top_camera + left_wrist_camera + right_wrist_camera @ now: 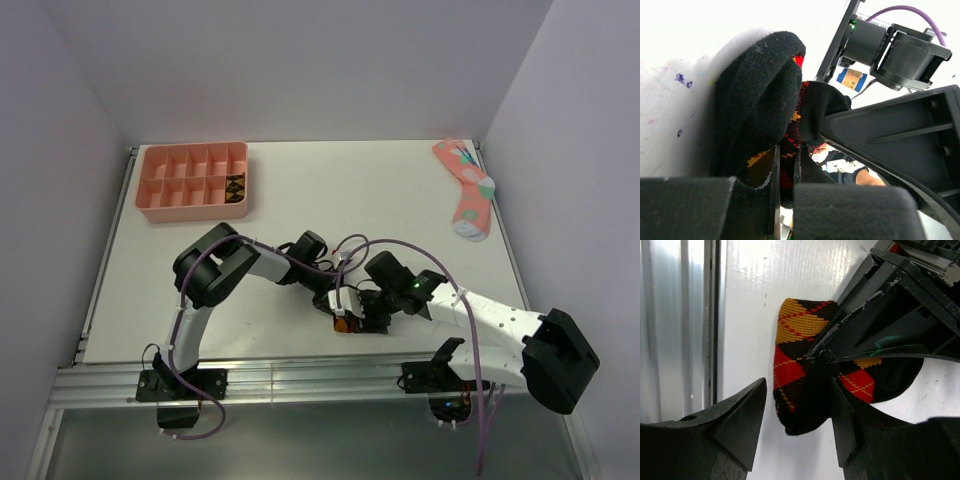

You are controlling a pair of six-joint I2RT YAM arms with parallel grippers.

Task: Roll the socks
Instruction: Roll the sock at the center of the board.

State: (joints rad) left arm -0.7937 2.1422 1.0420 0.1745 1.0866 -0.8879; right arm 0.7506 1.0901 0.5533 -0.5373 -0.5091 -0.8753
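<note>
The socks, a bunched argyle roll low in the centre of the top view, are pinched in the closed left claw, so the rolling step looks well along. The right claw stands open astride the roll's lower end. Next it probably has to close there and hold the bundle against unwinding.

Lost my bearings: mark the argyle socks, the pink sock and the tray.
argyle socks [789, 371]: right wrist view, red diamond on the bundle.
pink sock [472, 205]: top external view, middle of the foot.
tray [190, 211]: top external view, front wall.
</note>
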